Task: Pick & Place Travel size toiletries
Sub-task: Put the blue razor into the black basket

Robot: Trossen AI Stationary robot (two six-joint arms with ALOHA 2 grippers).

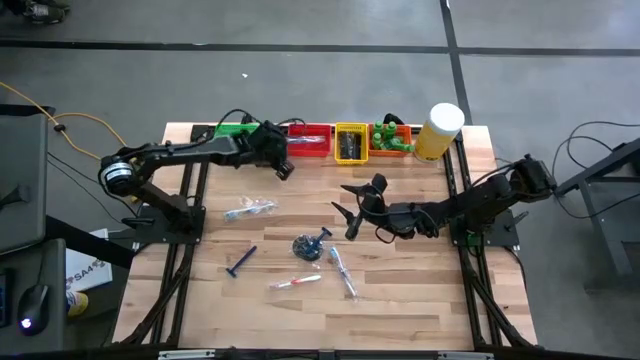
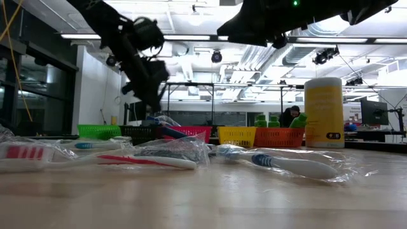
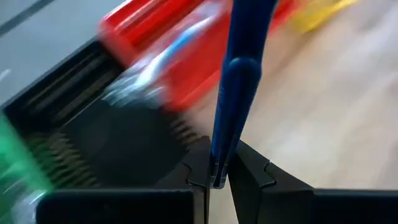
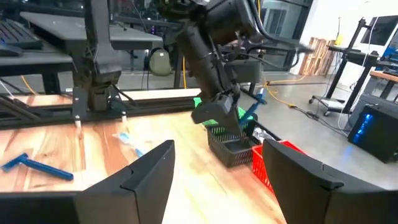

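**Carrying a blue razor to the bin row**

Working outward from the red bin (image 1: 308,140) as landmark: just to its left, above the black bin (image 1: 262,134), hangs the left gripper (image 1: 284,168); its jaws are clenched on the slim blue handle of a razor (image 3: 239,81), seen upright between the fingers in the left wrist view; a green bin (image 1: 232,128) sits further left of the red one; this looks like the placing step, and the next move calls for lining up over the right bin before letting go. Below the red bin, on the bare desk (image 1: 400,290), loose toiletries wait: a wrapped toothbrush (image 1: 250,209), a second blue razor (image 1: 241,263), a wrapped dark disc (image 1: 307,246) and more toothbrushes (image 1: 296,282). Right of the red bin stand the yellow bin (image 1: 350,142) and orange bin (image 1: 395,140) with green bottles (image 1: 392,138); below these the right gripper (image 1: 352,210) hovers, jaws released and empty, seemingly ready for another pick.
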